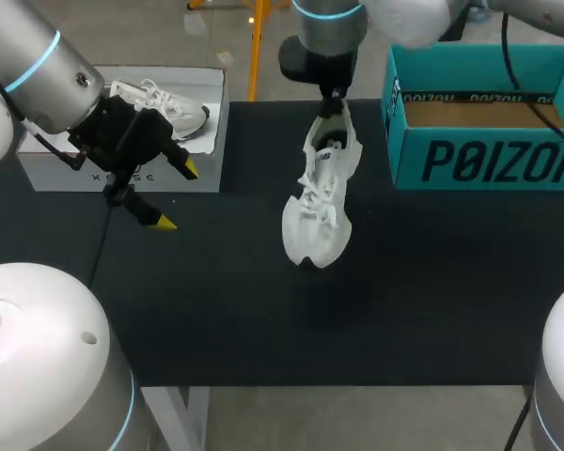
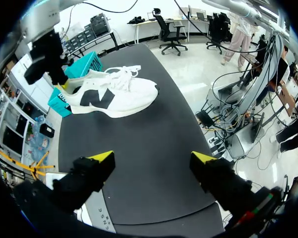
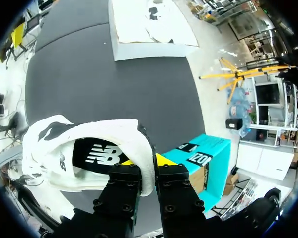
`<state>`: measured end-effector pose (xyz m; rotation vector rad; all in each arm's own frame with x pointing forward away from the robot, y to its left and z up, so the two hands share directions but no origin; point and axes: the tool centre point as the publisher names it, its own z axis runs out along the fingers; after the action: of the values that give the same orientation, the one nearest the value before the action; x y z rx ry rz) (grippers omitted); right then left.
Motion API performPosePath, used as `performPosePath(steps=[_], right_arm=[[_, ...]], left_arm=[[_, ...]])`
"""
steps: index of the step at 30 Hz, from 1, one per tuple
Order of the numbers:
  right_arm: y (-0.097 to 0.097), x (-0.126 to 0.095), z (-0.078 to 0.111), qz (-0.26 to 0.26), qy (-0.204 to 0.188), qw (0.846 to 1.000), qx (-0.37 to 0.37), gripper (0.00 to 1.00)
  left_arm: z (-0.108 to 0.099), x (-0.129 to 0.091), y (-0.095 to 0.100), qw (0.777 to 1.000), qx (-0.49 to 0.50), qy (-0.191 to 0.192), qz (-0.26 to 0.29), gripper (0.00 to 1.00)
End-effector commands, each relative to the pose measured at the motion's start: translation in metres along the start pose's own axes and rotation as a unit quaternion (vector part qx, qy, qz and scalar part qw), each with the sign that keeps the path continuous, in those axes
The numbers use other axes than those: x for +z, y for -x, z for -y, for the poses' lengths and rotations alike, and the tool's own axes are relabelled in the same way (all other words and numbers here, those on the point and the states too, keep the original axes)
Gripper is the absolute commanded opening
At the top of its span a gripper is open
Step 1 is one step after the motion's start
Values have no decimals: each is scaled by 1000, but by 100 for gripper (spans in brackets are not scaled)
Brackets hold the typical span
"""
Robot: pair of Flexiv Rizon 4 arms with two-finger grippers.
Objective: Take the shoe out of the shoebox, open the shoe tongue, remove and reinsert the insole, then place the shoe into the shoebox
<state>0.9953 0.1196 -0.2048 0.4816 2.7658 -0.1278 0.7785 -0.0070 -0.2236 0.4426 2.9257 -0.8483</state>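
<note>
A white sneaker (image 1: 320,193) with a dark side logo is held roughly level over the middle of the black table, its toe clear of the mat. My right gripper (image 1: 334,101) is shut on the rim of its heel. In the right wrist view the fingers (image 3: 146,161) pinch the white heel rim (image 3: 139,144), one inside the shoe and one outside, and the black insole (image 3: 102,156) shows inside. My left gripper (image 1: 176,195) stands open left of the shoe with nothing in it. From the left wrist, the sneaker (image 2: 114,94) lies well ahead of the open left gripper (image 2: 153,158).
The open teal shoebox (image 1: 489,141) stands at the back right, to the right of the held shoe, with nothing in it. A pale grey box (image 1: 207,164) at the back left holds a second white shoe (image 1: 174,108), right behind my left gripper.
</note>
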Motion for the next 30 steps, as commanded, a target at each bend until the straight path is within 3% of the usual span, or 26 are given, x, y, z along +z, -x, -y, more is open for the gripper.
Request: performPosePath(steps=[1, 7, 10, 27, 28, 30], right_arm=[[34, -49, 23, -4, -15, 999, 36, 0], [77, -54, 70, 4, -53, 993, 109, 0], [86, -56, 88, -4, -79, 988, 136, 0], [86, -56, 88, -4, -79, 988, 136, 0], [94, -53, 94, 1, -100, 984, 149, 0], [109, -50, 113, -10, -94, 980, 176, 0]], left_arm=[[0, 0, 1, 1000, 0, 2, -2, 100], [0, 0, 1, 1000, 0, 2, -2, 100], [0, 0, 1, 1000, 0, 2, -2, 100], [0, 0, 1, 1000, 0, 2, -2, 100], [0, 0, 1, 1000, 0, 2, -2, 100], [0, 0, 1, 1000, 0, 2, -2, 100]])
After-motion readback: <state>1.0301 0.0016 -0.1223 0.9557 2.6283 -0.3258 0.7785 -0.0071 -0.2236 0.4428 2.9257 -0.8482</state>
